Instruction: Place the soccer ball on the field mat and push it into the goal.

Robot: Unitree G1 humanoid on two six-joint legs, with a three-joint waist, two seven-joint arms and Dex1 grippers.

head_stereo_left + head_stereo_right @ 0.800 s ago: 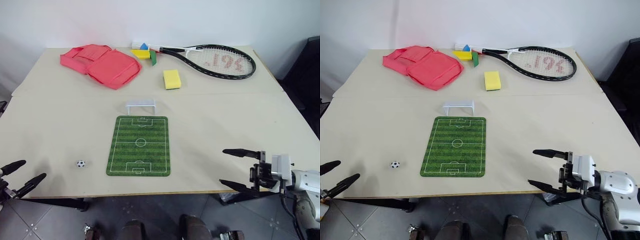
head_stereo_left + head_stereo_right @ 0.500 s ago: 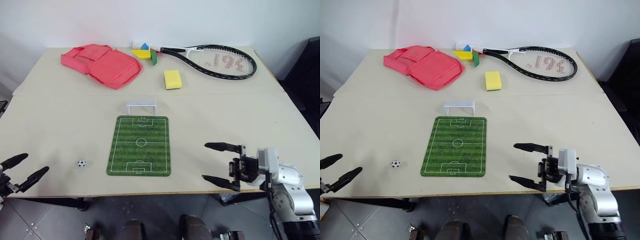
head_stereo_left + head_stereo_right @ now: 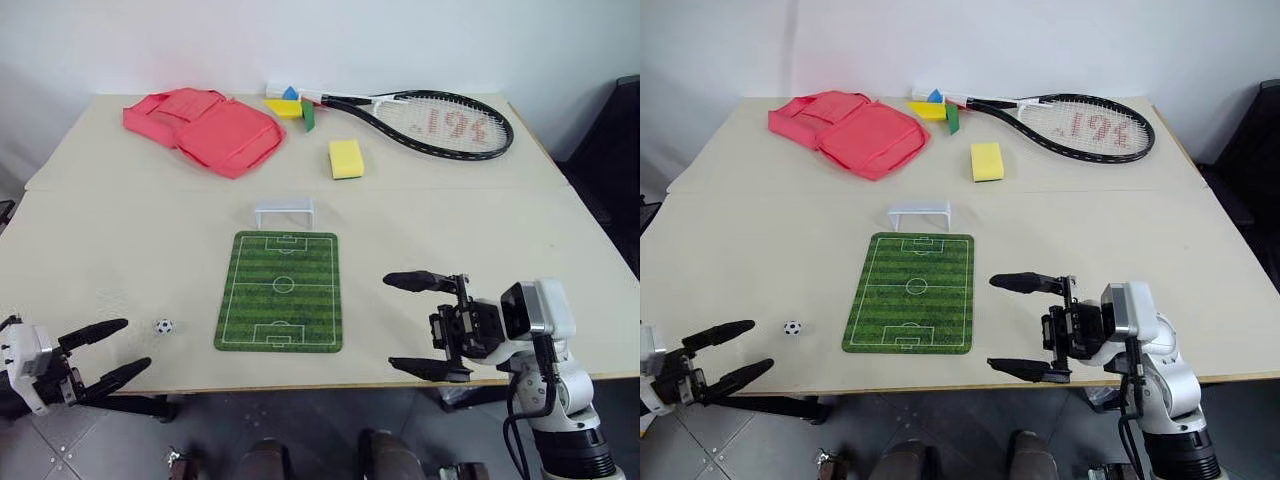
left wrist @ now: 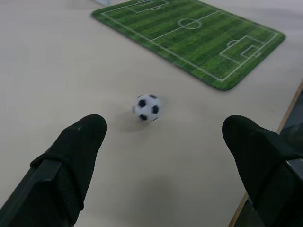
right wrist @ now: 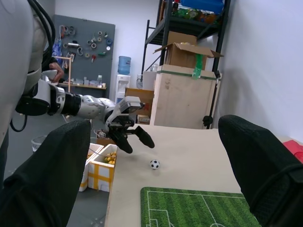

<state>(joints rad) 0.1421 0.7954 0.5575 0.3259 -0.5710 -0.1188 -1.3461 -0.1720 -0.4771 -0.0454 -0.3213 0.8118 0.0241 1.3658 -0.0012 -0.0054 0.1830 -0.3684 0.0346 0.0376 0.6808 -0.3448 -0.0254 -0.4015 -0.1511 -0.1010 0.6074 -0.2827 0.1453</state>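
Note:
The soccer ball [image 3: 163, 326] is a tiny white ball with black patches, lying on the bare table left of the field mat [image 3: 280, 289]. The green mat lies flat near the table's front edge, and the white goal [image 3: 284, 211] stands just past its far end. My left gripper [image 3: 108, 352] is open at the front left corner, a short way short of the ball, which sits ahead of its fingers [image 4: 147, 107]. My right gripper [image 3: 420, 325] is open and empty, held above the table right of the mat and pointing left.
At the back of the table lie a pink bag [image 3: 204, 128], a tennis racket [image 3: 430, 120], a yellow sponge [image 3: 345, 158] and small coloured pieces [image 3: 291, 103]. The table's front edge [image 3: 300, 387] runs close under both grippers.
My right gripper has moved left toward the mat and risen over the table. My left gripper has come in from the left edge toward the ball. The ball, mat and goal stayed put.

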